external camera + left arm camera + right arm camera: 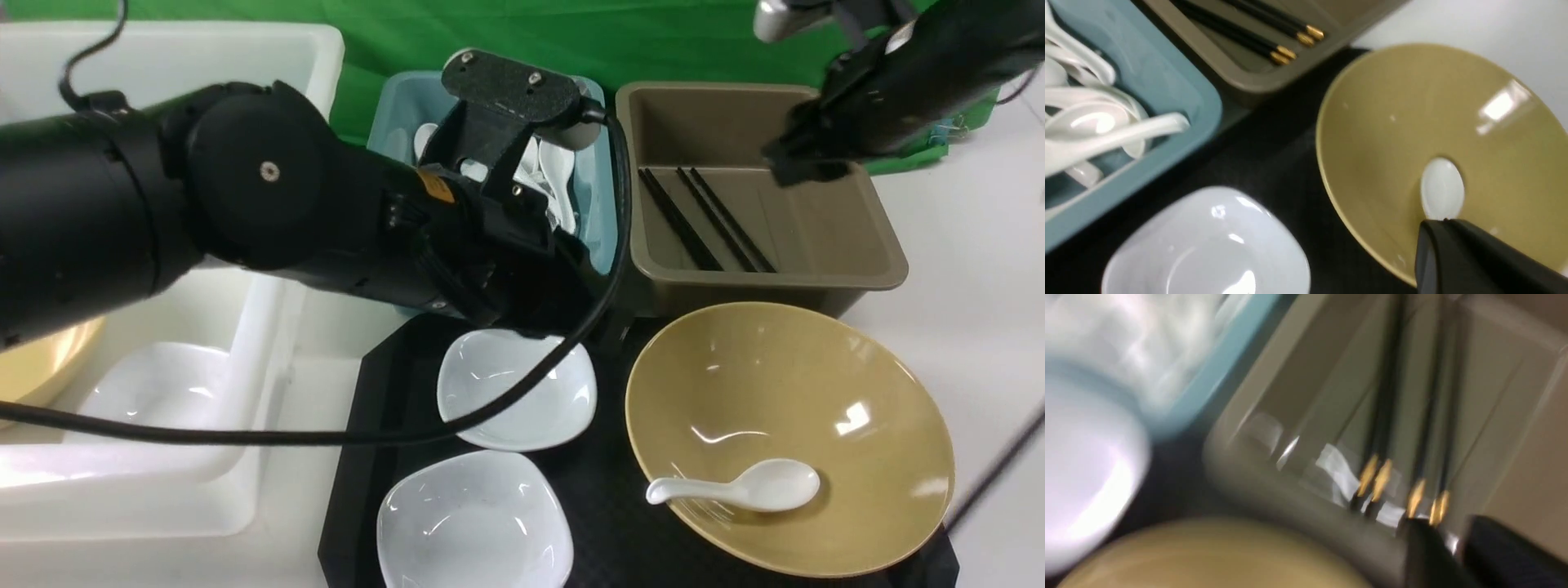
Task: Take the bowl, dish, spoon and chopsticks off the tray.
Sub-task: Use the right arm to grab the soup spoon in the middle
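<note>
On the black tray [604,506] stand the mustard-yellow bowl [784,384] and two white dishes, one farther [539,408] and one nearer [473,523]. The white spoon [751,487] lies inside the bowl. The chopsticks [710,216] lie in the brown tub [849,237] behind the tray. My left gripper [1433,228] is shut and empty, high over the tray's far edge by the farther dish; in its wrist view the tip points at the spoon [1442,190]. My right gripper [804,167] hovers over the brown tub, its fingers slightly apart with nothing between them, above the chopsticks' gold-banded ends [1376,477].
A teal tub [600,220] holding several white spoons stands behind the tray, left of the brown tub. White bins [163,490] fill the left side, one holding another yellow bowl [41,367]. My left arm's cable [245,437] drapes over the farther dish.
</note>
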`<act>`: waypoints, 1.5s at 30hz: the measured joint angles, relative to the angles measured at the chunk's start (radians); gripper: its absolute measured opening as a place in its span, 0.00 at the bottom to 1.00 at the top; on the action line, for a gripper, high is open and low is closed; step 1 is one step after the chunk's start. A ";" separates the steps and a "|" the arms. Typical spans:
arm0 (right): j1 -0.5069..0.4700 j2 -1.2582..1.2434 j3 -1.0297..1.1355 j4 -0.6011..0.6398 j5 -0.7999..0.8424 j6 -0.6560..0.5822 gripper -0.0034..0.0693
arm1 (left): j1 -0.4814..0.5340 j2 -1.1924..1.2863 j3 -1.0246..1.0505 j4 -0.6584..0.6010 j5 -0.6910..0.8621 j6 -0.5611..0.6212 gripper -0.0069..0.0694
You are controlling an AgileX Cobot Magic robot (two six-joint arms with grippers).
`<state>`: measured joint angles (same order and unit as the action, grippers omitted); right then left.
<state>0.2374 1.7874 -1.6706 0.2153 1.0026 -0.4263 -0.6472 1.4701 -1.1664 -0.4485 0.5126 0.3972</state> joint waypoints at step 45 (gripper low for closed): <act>0.289 -0.077 0.642 0.127 -0.402 -0.581 0.24 | 0.000 -0.031 0.000 0.130 0.294 -0.028 0.08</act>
<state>0.5264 1.7105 -1.0283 0.3421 0.6002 -1.0071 -0.6472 1.4391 -1.1666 -0.3180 0.8070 0.3690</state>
